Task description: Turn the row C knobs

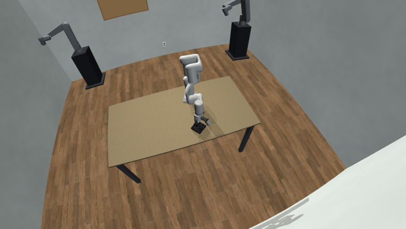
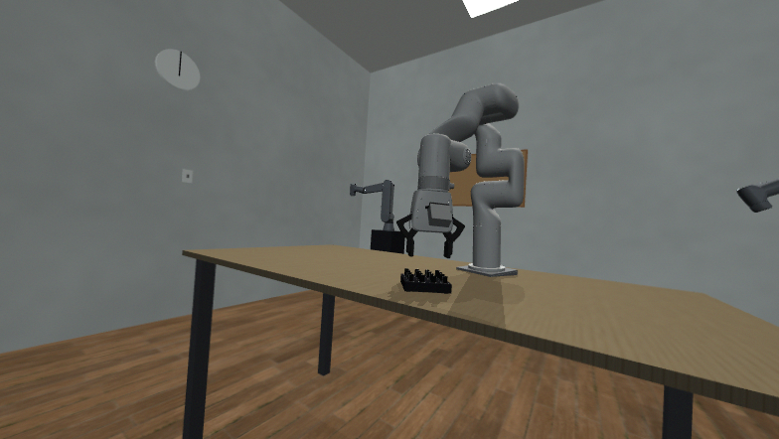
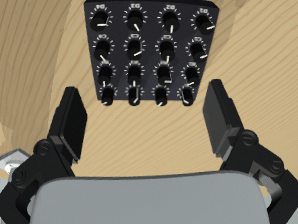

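Hovering above knob box (image 3: 150,50) at wrist frame's upper centre, gripper (image 3: 145,123) spread wide, empty; apparently no knob engaged yet.

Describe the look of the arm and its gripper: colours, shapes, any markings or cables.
The arm is smooth, rounded tube segments, white from above and grey in the side view's shade, on a flat pale base plate. The gripper has a boxy grey housing with small screws, black linkages and two flat black rectangular fingers. No cables or markings show.
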